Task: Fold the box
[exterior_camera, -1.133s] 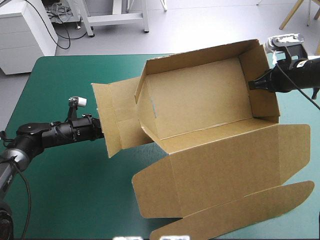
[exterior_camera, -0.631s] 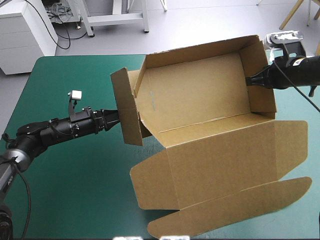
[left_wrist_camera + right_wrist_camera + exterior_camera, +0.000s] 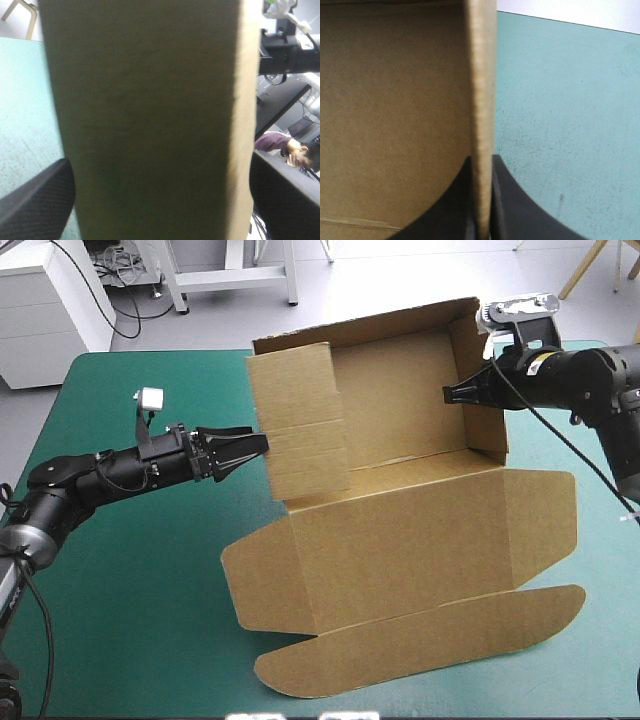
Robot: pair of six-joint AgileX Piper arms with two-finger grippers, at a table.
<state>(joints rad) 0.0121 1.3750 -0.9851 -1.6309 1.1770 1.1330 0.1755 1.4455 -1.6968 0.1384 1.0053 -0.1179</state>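
Note:
The brown box (image 3: 400, 410) stands on the teal-green table with its back and right walls raised. Its lid (image 3: 420, 540) lies flat toward the front, and a long tuck flap (image 3: 420, 655) lies at the front edge. The left end flap (image 3: 300, 420) is folded inward over the box's opening. My left gripper (image 3: 256, 445) is open, its tips against that flap's outer face. In the left wrist view the flap (image 3: 150, 120) fills the space between the parted fingers (image 3: 35, 205) of my left gripper (image 3: 160, 165). My right gripper (image 3: 455, 395) is shut on the right wall (image 3: 485, 390). In the right wrist view, the right gripper (image 3: 481, 200) pinches the wall's edge (image 3: 482, 100).
The tuck flap reaches close to the table's front edge. Teal-green cover (image 3: 130, 580) shows to the left of the box and under my left arm, and a strip (image 3: 570, 125) shows beyond the right wall.
The left end flap has swung from leaning outward to folded inward as my left gripper pushed it to the right. The whole box and my right gripper have shifted to the left.

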